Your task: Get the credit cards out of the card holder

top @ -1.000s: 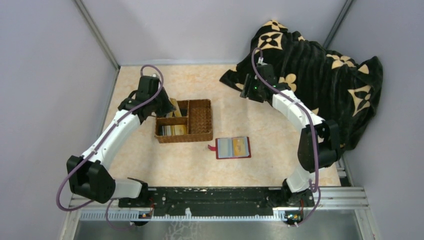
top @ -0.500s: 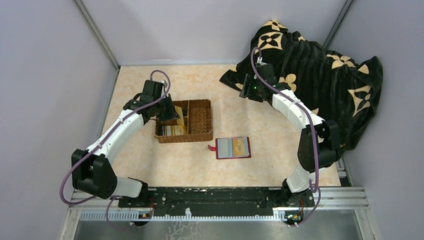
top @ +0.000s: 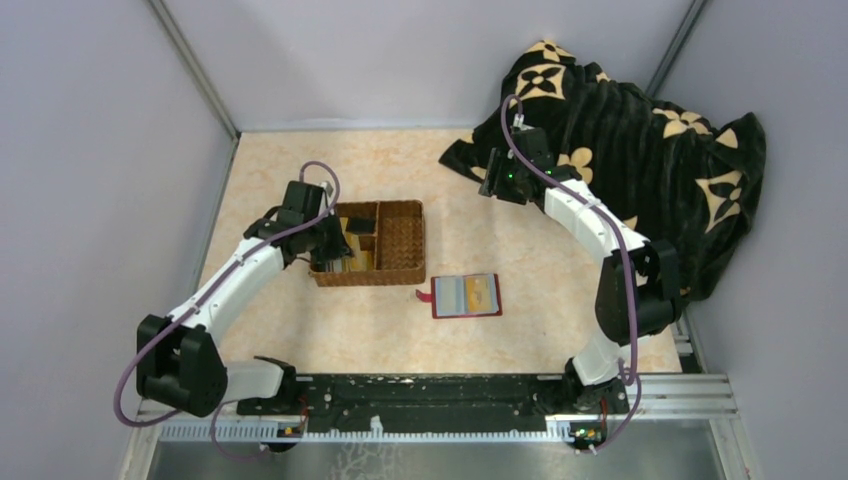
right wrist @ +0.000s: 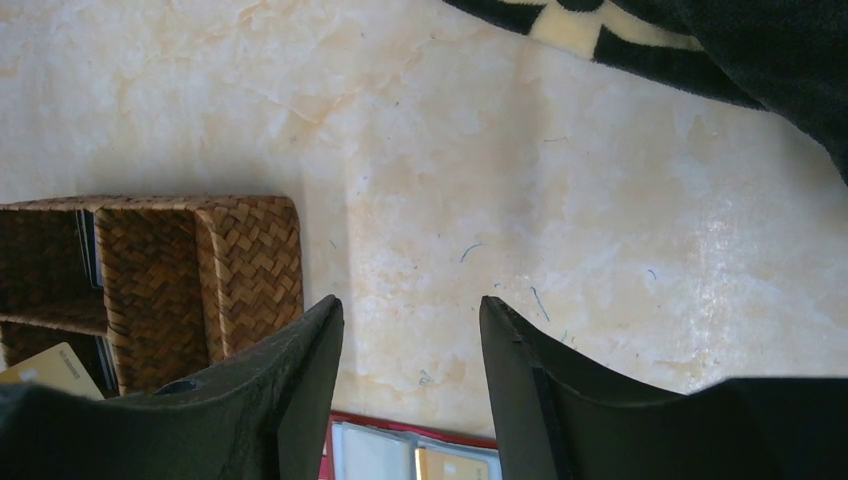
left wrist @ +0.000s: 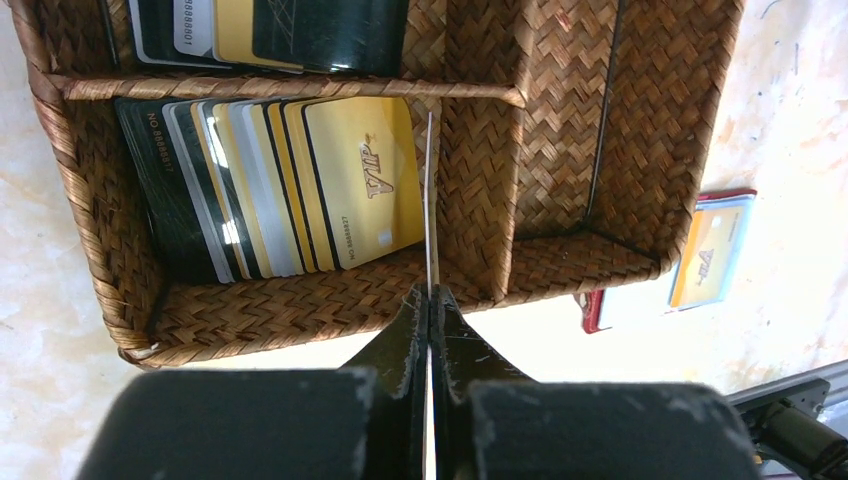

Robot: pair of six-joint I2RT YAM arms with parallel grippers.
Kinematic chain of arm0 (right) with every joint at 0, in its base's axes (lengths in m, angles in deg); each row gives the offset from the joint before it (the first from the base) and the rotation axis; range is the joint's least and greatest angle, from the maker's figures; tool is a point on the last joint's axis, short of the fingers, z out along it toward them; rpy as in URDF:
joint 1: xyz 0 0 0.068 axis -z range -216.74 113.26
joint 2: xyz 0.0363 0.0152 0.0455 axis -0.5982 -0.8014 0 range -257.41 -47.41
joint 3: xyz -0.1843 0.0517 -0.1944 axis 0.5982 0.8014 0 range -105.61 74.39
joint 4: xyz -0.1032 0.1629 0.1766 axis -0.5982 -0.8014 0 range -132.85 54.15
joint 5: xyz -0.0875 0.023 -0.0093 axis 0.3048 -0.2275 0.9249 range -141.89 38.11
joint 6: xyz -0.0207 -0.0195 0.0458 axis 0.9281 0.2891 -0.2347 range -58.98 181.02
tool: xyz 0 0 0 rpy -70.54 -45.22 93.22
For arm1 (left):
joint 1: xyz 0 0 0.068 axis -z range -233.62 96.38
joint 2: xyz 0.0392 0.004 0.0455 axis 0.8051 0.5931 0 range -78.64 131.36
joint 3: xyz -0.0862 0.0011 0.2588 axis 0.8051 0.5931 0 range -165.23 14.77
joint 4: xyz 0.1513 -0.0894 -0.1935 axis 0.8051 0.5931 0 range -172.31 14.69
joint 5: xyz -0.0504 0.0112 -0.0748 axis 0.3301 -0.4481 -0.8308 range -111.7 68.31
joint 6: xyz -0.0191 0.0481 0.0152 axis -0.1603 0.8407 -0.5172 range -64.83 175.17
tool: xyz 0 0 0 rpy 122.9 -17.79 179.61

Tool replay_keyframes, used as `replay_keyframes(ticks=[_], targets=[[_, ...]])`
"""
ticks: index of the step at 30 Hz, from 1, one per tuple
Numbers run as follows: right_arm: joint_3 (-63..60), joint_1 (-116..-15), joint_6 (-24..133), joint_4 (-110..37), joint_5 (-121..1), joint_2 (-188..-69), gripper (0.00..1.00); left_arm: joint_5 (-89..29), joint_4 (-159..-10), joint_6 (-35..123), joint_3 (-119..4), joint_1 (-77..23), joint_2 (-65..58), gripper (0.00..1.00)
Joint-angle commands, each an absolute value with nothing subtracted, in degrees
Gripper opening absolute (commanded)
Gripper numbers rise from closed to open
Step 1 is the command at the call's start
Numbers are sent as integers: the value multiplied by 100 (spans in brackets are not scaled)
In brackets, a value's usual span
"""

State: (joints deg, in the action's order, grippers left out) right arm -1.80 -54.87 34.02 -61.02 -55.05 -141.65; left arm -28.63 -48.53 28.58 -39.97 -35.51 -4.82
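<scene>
Your left claw (left wrist: 430, 296) is pinching a credit card (left wrist: 431, 200) over the basket (left wrist: 560, 120). The card holder (top: 466, 295) sits apart, and your right claw (right wrist: 410, 330) hangs open.

Left wrist view, entries for legible print:
- Front gold card (left wrist: 365, 180), just ahead and left of the left gripper (left wrist: 430, 300): we read "VIP" in slanted script. Below it is a small line starting "NO." and a run of 8s, last digits unclear.
- Black card (left wrist: 150, 170), far left of that stack: "NO 88888…", ending unclear.
- White card (left wrist: 190, 22), farther ahead in the next compartment: part of a number, mostly 8s.
- Held card (left wrist: 429, 200), edge-on between the fingers: nothing readable.
- Card holder (left wrist: 715, 250), off to the right: its gold card bears a mark too small to read.
</scene>
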Motion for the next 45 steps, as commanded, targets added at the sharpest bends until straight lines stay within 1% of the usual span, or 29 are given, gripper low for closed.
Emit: replay_keyframes(ticks=[1,13,23,28,37,45], targets=[[-260,-5479,3473,-5947,-5552,-13898,53,-2845,-4855,3034,-3894,-3587,-463,0],[-335,-5482,3457,-5944,-5532,-14001,53,-2987,-4887,3356,-3924,-3587,-342,0],[-297,-5476,3437,-5978,-5497,-13969,53,-3073,-4795,3576,-4151,-3587,310,0],[-219,-5465,3454,-5983,-5480,-13911,52,-3059,-5064,3662,-4229,-3591,540,0],[-199,-5414,3462,-5975,-5466,-13899,52,-2996,-5077,3822,-4544,-3587,1216,0],[-197,-5377,3465,-5994,-5439,-13912,52,-2926,-5011,3839,-4552,-3587,1298,0]])
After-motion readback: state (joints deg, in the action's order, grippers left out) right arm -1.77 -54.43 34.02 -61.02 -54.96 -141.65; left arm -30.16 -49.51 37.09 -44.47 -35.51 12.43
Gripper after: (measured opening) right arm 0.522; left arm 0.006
